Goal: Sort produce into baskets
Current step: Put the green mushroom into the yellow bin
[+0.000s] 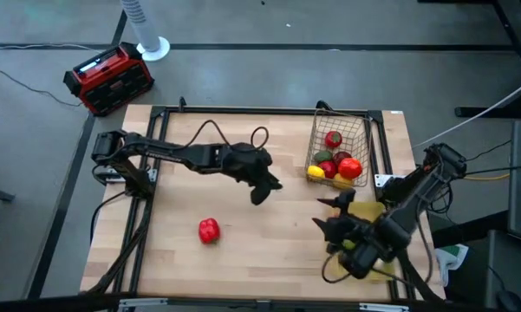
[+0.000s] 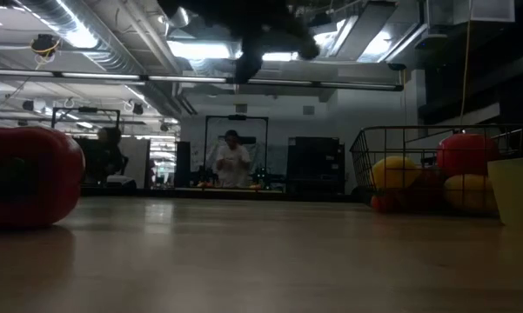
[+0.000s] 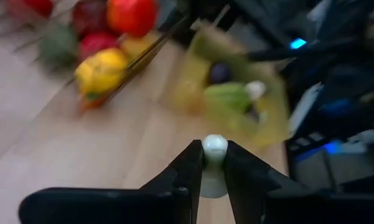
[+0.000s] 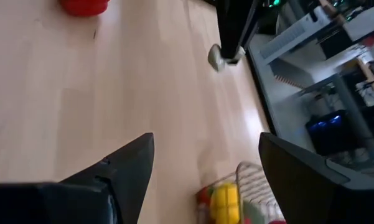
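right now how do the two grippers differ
The left gripper is shut on a small white item, held above the middle of the table; the right gripper is open and holds nothing. The left one is out over bare wood, while the right one hangs by the yellow tray at the table's right side. Both have two dark fingers and are off the tabletop.

We see a pale wooden table top [image 1: 269, 230] with a smooth, faintly shiny grain. The square basket [image 1: 361, 139] is thin dark metal wire. The red pepper [image 1: 209, 230] looks like glossy plastic. The yellow tray [image 3: 271, 118] is smooth, matt plastic.
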Controlling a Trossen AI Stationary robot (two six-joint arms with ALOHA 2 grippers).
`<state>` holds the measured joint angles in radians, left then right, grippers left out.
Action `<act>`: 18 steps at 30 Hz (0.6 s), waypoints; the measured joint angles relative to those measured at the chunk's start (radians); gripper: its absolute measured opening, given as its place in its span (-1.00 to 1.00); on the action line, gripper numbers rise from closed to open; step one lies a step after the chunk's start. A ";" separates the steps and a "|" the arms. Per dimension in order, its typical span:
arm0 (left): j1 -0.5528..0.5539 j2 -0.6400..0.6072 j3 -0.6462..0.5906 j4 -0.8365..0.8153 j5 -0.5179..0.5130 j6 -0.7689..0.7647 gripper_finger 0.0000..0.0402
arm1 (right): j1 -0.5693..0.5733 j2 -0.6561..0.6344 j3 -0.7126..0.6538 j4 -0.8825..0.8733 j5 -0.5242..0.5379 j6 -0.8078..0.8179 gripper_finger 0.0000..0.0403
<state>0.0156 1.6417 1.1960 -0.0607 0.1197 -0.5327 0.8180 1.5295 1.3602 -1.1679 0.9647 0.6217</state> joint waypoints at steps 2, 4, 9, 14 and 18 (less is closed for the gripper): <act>-0.018 0.000 0.000 0.061 0.000 0.000 -0.70 | -0.036 0.000 0.000 0.055 0.006 -0.088 0.43; -0.037 0.000 0.000 0.095 0.000 0.005 -0.69 | -0.073 0.000 0.000 0.119 0.005 -0.189 0.42; -0.080 0.000 0.000 0.148 0.000 0.014 -0.69 | -0.151 0.000 0.000 0.323 0.003 -0.479 0.42; -0.108 0.000 0.000 0.176 0.000 0.014 -0.69 | -0.194 0.000 0.000 0.498 -0.064 -0.708 0.42; -0.123 0.001 0.000 0.227 0.000 0.014 -0.69 | -0.206 0.000 0.000 0.563 -0.150 -0.781 0.42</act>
<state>-0.1075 1.6428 1.1957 0.1661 0.1196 -0.5189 0.6121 1.5295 1.3605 -0.6049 0.8145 -0.1589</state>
